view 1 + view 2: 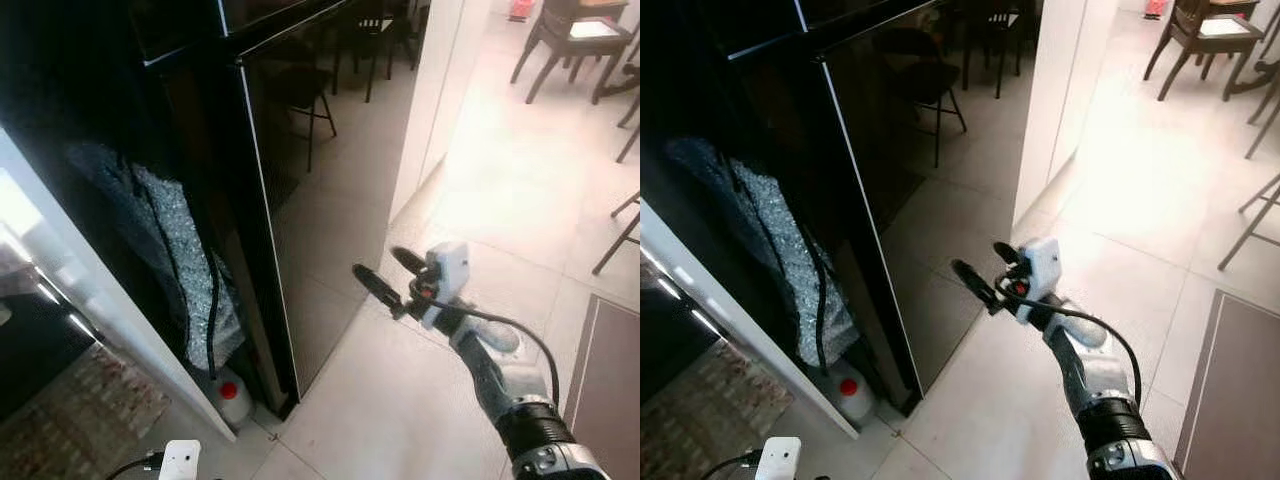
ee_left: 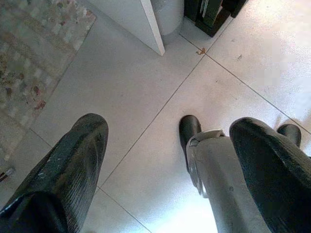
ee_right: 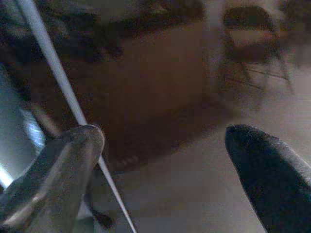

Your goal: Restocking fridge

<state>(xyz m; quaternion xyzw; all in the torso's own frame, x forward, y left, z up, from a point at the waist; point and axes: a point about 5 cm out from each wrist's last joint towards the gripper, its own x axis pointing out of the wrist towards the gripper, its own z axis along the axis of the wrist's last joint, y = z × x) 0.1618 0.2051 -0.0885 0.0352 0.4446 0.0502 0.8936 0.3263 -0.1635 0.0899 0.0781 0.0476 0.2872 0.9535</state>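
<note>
I have the fridge [image 1: 300, 200], tall with glossy black doors, directly ahead; its doors appear shut, and their surface mirrors the dining chairs [image 1: 570, 40]. My right gripper [image 1: 388, 276] is raised near the lower door, fingers parted and holding nothing. My left gripper [image 2: 165, 160] hangs low over the tiled floor [image 2: 146, 97], likewise spread and empty. I see no stock items in hand. This fits either an approach to open or a door closed after loading. A red-capped white jug [image 1: 232, 398] stands in the gap beside the fridge. No legible writing.
</note>
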